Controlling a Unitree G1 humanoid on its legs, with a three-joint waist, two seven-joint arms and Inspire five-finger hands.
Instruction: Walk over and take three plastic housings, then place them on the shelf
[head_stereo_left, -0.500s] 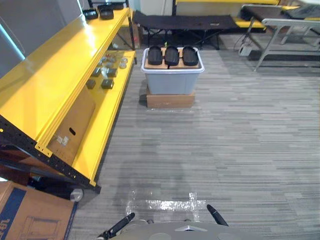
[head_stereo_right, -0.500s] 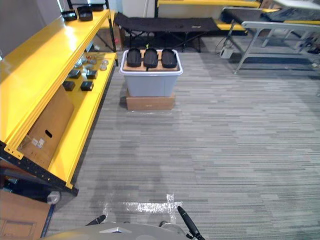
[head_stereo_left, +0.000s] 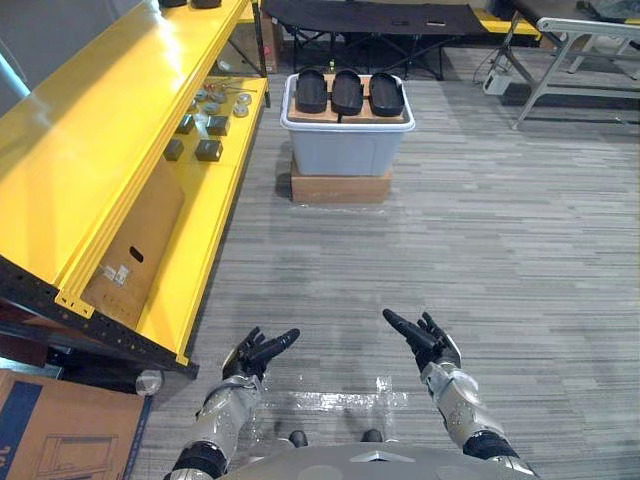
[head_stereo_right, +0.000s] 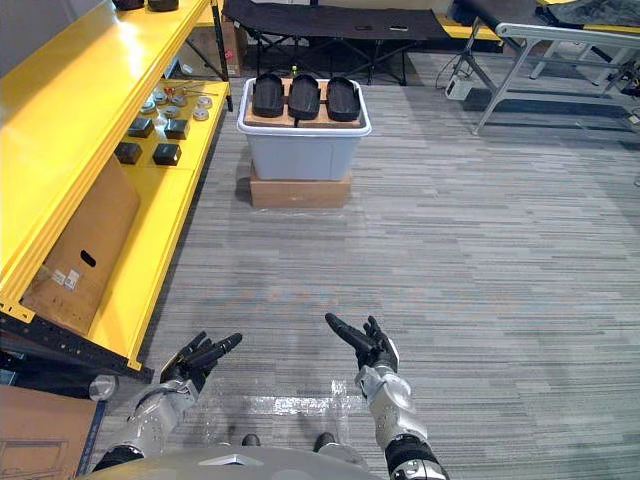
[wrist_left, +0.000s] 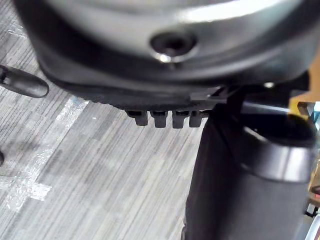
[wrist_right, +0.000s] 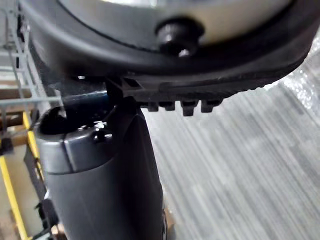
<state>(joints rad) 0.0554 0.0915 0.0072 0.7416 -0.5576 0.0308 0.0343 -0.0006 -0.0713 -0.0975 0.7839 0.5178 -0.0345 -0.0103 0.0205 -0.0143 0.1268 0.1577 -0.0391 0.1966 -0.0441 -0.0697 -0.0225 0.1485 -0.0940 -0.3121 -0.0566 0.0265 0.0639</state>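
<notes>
Housings (head_stereo_left: 345, 92): in the left eye view, three black plastic shells lie side by side across the top of the grey bin (head_stereo_left: 345, 155). The bin stands on a flat carton (head_stereo_left: 340, 188), well ahead of you across the floor. The yellow shelf (head_stereo_left: 100, 150) runs along your left, and its lower level carries small dark parts (head_stereo_left: 208, 150) and a leaning cardboard panel (head_stereo_left: 135, 250). The left robot hand (head_stereo_left: 258, 352) and right robot hand (head_stereo_left: 425, 340) are held out low in front, fingers straight and spread, with nothing in either. Right eye view: same layout, with open floor between you and the bin and the shelf edge close on the left. Left wrist view: grey floor and a patch of clear tape (wrist_left: 30, 185) past the robot hand, nothing grasped. Right wrist view: floor and a sliver of the shelf, again empty. Judgement: you are on the walk-in and no housing has been taken yet. Risks from here: drift left while walking and the left arm may clip the shelf edge. Stop too close and your legs may nudge the bin, which sits on a carton narrower than its rim and so may tip or slide. The shells look smooth and lie close together, so a loose grasp on one may drag its neighbour off the bin.
</notes>
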